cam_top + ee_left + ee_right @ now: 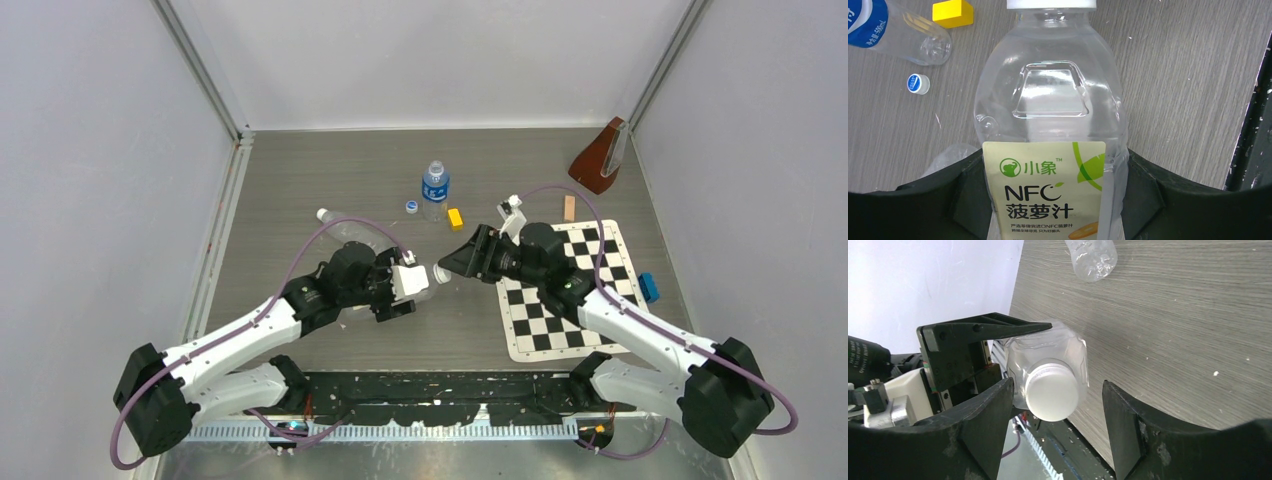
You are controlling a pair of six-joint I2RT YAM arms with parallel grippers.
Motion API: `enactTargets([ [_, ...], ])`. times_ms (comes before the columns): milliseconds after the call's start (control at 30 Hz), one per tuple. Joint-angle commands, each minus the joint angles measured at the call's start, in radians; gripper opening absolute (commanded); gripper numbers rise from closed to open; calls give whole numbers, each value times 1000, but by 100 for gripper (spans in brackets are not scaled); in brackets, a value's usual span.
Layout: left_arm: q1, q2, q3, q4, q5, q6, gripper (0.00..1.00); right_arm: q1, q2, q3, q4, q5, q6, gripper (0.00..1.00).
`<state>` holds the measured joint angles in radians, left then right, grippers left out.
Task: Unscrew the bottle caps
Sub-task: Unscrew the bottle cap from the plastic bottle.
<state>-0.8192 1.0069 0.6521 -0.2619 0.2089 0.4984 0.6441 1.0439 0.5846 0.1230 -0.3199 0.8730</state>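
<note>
My left gripper (412,287) is shut on the wide bottle with the white-yellow-orange label (1048,115) and holds it on its side, neck toward the right arm. Its white cap (441,273) is on the neck and also shows in the right wrist view (1052,391). My right gripper (458,262) is open, and its fingers (983,415) stand either side of that cap without touching it. The blue-labelled bottle (435,190) stands upright behind. A loose bluish-white cap (411,207) lies beside it on the table. The slim unlabelled bottle (345,228) lies on its side at the left.
A yellow block (455,218) lies next to the blue-labelled bottle. A chessboard mat (565,290) lies under the right arm with a blue block (650,288) at its right edge. A brown metronome (598,158) and a small wooden block (569,207) sit at the back right.
</note>
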Motion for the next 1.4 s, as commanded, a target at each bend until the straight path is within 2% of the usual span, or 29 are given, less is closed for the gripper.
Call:
enactTargets([
  [0,-6,-11,41,38,-1,2,0,2,25,61,18,-55,55,71],
  [233,-8,-9,39,39,3,-5,0,2,108,92,13,-115,78,64],
  [467,-8,-3,38,52,3,-5,0,2,111,80,32,-111,79,37],
  [567,-8,-3,41,52,14,-3,0,2,88,43,102,-110,60,25],
  [633,-9,-4,41,52,42,-4,0,2,77,12,184,-137,37,22],
  [800,-9,33,67,45,232,-35,0,2,47,-66,366,-237,-141,17],
  [900,-9,42,82,53,285,-65,0,3,13,-99,442,-232,-277,9],
  [1100,-9,14,71,75,385,-35,0,3,-43,-137,450,-322,-580,9],
  [1233,-9,22,86,35,403,-21,0,3,-45,-137,443,-329,-602,10],
  [1300,-9,23,85,30,379,-16,0,2,-47,-134,444,-308,-562,24],
  [1333,-9,24,84,26,363,-13,0,3,-50,-135,448,-299,-549,35],
  [1367,-9,24,85,19,346,-9,0,3,-56,-141,454,-296,-519,40],
])
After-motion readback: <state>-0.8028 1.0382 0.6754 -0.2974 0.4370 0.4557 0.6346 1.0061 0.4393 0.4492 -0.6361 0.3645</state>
